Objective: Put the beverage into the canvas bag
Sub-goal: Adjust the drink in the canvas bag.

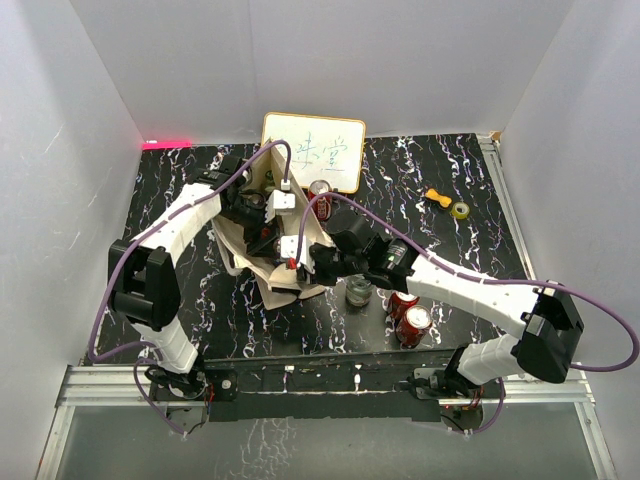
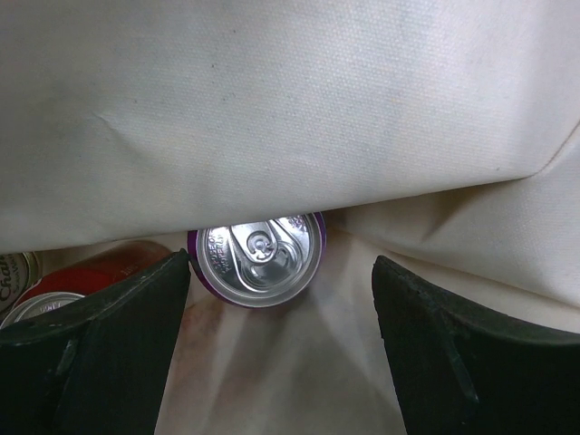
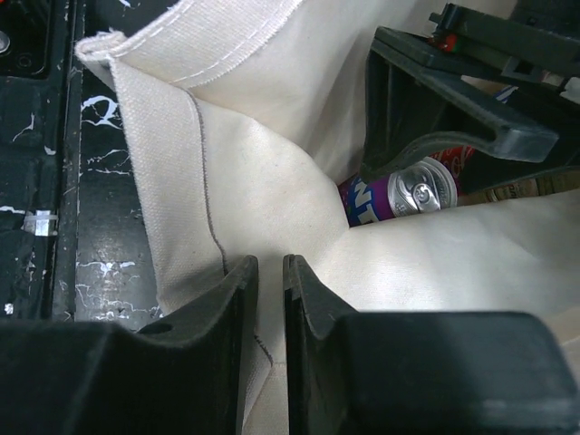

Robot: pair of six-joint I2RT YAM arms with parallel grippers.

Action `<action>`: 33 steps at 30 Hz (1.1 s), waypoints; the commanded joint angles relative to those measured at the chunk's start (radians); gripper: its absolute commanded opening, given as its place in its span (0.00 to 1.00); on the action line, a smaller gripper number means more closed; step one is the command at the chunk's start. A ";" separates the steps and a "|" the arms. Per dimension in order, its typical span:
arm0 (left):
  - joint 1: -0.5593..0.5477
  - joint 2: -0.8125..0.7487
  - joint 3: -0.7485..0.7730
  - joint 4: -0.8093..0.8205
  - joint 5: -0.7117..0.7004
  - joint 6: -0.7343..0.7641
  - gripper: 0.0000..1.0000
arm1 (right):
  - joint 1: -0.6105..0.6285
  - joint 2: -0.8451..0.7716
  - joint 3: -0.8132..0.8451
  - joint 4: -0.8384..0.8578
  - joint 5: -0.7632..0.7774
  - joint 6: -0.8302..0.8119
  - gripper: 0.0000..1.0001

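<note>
Where the purple can (image 2: 258, 256) lies: inside the canvas bag (image 2: 272, 109), deep in a crease, its silver top partly tucked under a fold of cloth; it is gripped by neither hand.
Canvas bag: set mid-surface (image 1: 470, 250), just near of the white board (image 1: 313, 150), with both arms brought to it.
Left hand (image 2: 281, 353): spread wide inside the bag, with nothing between the fingers; the purple can is seen beyond the fingertips, apart from them.
Right hand (image 3: 270, 308): drawn narrow, with the bag's wall pinched in the slit beside a seam; the mouth is judged to be held open by this pinch.
Other cans in the bag: a red can (image 2: 109, 263) just left of the purple one, and a pale can (image 2: 14, 276) at the left edge.
Things outside: a clear glass jar and red cans (image 1: 415, 322) are stood right of the bag, so the task is judged unfinished.
Risk, pinch: should the cloth slip, the wall could drop over the mouth and the left hand.
Risk, withdrawal: the overhanging fold could be snagged by the wide fingers and the bag dragged or tipped.
Risk, rolling: the purple can seems to lie on its side and could be rolled if the bag is tugged.
Writing, pale can: "Cha" can be read, the rest cut off.
Writing, purple can: white letters like "NT", partly hidden.
Writing, board: handwritten characters, too small to be read.
</note>
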State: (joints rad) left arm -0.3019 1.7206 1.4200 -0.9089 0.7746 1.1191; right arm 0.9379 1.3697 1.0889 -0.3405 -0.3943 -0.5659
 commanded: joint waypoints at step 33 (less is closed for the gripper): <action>0.038 -0.083 0.016 -0.071 -0.193 -0.112 0.02 | -0.074 -0.025 -0.004 -0.004 0.051 0.033 0.19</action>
State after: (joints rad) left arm -0.2874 1.7260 1.4437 -0.9169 0.5964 1.0275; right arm 0.8749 1.3746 1.1023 -0.3363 -0.3714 -0.5457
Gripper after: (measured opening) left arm 0.549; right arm 0.195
